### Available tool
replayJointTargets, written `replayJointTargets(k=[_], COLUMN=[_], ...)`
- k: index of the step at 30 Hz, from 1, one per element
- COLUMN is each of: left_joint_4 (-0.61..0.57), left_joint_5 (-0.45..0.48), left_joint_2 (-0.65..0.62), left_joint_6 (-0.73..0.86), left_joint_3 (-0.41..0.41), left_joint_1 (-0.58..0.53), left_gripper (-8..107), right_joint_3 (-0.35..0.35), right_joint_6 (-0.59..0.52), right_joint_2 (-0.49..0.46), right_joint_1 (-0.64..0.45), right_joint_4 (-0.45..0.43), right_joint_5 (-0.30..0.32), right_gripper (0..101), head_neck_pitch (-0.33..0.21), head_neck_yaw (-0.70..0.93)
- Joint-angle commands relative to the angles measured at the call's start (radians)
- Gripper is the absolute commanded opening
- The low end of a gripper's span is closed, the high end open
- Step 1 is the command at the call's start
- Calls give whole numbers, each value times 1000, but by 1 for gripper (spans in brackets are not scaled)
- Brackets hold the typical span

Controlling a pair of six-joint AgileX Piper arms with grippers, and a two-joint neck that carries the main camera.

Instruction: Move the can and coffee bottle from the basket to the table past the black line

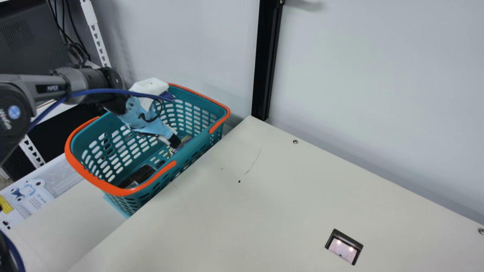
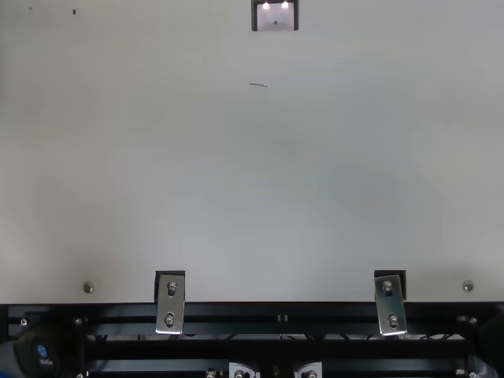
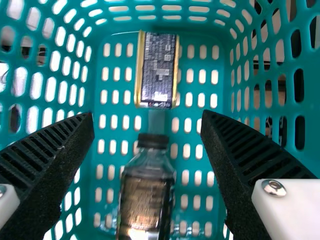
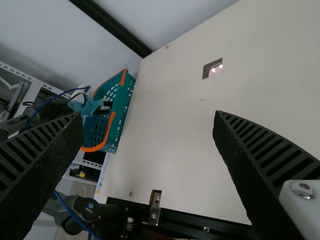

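Big and black, the robot's left arm is close up at the main view's left side. It leans over a blue-green basket with orange handles. Its left gripper dips down into the basket. In the left wrist view, its two black fingers are wide apart, with nothing held between them.

Both things to move are in the basket. A can with gold edges lies on the basket's floor, near one end wall. A see-through bottle with a black cap and dark drink in it lies down too. Its cap points at the can, and a small gap is between them.

In the right wrist view, the right gripper is wide too and holds nothing.

The cream table is just beside the basket. It has a small square with dark edges and two bright spots. In the top view, a short, thin dark line is on the table. Behind the table, a tall black post stands by the pale wall.
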Motion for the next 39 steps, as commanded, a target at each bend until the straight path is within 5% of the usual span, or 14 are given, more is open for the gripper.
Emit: replayJointTargets(k=[1,28,29,30,39], left_joint_4=[5,76,76,74,-4], left_joint_5=[-2,-36,-38,-41,-128], left_joint_2=[37,438,444,449,367], left_joint_6=[-11,-143,-144,-144,-49], left_joint_3=[-26,-339,-344,-345,-249], left_joint_1=[-9,-71,-72,-73,-59], left_gripper=[90,90,31,10,10], right_joint_3=[0,0,0,0,0], right_joint_6=[0,0,0,0,0], right_joint_2=[0,0,0,0,0], right_joint_1=[0,0,0,0,0], right_joint_4=[0,0,0,0,0], right_joint_5=[0,0,0,0,0], right_gripper=[101,101,101,101,101], head_neck_pitch=[-17,-17,-17,-17,-17], head_neck_yaw=[12,12,12,12,12])
